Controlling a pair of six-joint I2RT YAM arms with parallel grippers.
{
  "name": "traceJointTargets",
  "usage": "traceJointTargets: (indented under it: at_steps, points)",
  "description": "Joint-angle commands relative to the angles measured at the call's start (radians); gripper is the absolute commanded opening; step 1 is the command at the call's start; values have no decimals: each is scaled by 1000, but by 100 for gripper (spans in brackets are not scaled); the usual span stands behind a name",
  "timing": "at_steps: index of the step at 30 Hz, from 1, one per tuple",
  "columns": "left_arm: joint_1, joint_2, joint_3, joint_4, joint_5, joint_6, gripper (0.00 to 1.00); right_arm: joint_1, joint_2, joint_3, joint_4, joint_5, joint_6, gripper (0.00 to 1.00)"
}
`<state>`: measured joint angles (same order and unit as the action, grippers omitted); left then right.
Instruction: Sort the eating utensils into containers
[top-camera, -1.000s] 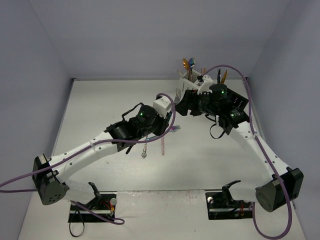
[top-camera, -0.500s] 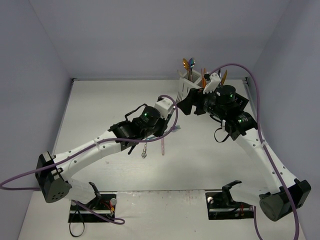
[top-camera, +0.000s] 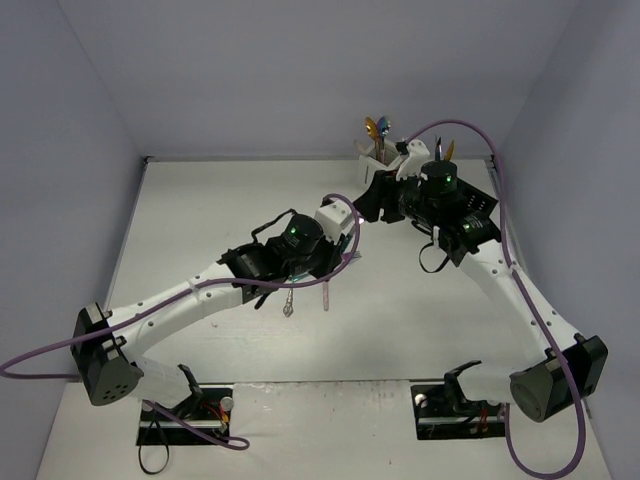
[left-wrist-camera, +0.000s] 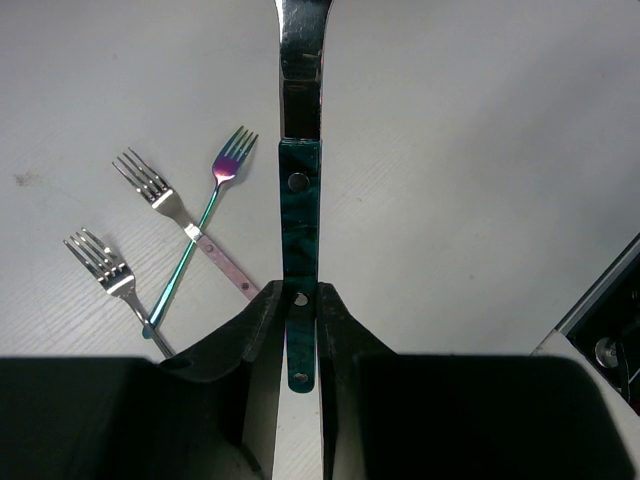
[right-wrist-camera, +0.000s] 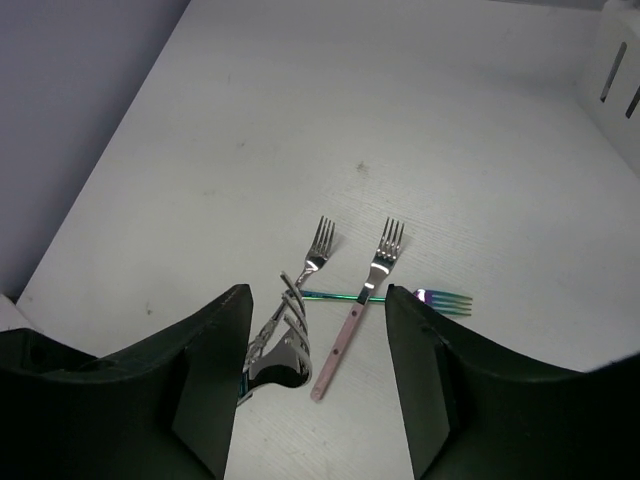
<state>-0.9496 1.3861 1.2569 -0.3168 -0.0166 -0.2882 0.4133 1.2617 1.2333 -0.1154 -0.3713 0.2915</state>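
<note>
Cutlery sits in three places. The left gripper (left-wrist-camera: 298, 300) is clamped tight on the lower handle of a teal-handled steel fork (left-wrist-camera: 300, 200). The fork's marbled, riveted grip and bright neck run straight out from the fingers, lifted clear of the white table (top-camera: 200, 220).

Below it, well in from every edge of the table and under the left arm in the overhead view, three forks lie flat. They are a plain silver fork (left-wrist-camera: 100, 265), a pink-handled silver fork (left-wrist-camera: 165, 195) and an iridescent purple-green fork (left-wrist-camera: 225, 170). The iridescent stem and the pink handle cross each other, and the plain one lies just beside them.

The right gripper (top-camera: 410, 160) hangs toward the far side of the table, just in front of the row of containers. These are a white slotted plastic caddy (top-camera: 372, 158) with a gold spoon (top-camera: 372, 127) standing upright among other utensils, and a black slotted caddy (top-camera: 483, 198) largely covered by the right arm. The right jaws stand apart, with nothing pinched between them.

In the right wrist view a curved shiny silver fork (right-wrist-camera: 285, 325) sits close against the inner face of the left-hand finger. Whether it touches that finger cannot be made out.
</note>
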Motion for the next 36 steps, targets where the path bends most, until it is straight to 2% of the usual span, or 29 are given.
traceJointTargets:
  at_steps: [1,7,8,9,13,16,17,19,21,25,28,36]
  points:
    - [-9,-14,72,60,17,12,0,4,17,61,79,13,-31,42]
    - [-11,-1,82,51,15,12,0,4,24,51,79,36,-48,12]
    - [-10,5,86,46,14,11,0,3,21,48,76,50,-52,4]
    - [-9,10,88,44,14,11,0,3,19,47,76,55,-58,1]
    - [-6,30,86,29,-22,-10,3,2,3,35,74,105,-92,0]
    - [4,39,78,10,-54,-39,30,-5,-10,32,74,162,-127,0]
    - [8,40,76,3,-63,-49,42,-10,-11,35,74,196,-136,0]
    - [23,43,65,-13,-85,-71,53,-32,-15,42,73,226,-162,0]
    - [49,36,43,-33,-109,-102,69,-89,-16,58,76,267,-193,0]
    - [110,-2,-25,-70,-144,-149,91,-210,-4,106,77,329,-242,0]
    - [159,-37,-88,-96,-153,-169,97,-325,40,169,79,401,-308,0]
    - [263,-153,-270,-133,-135,-183,97,-526,187,330,93,456,-386,0]
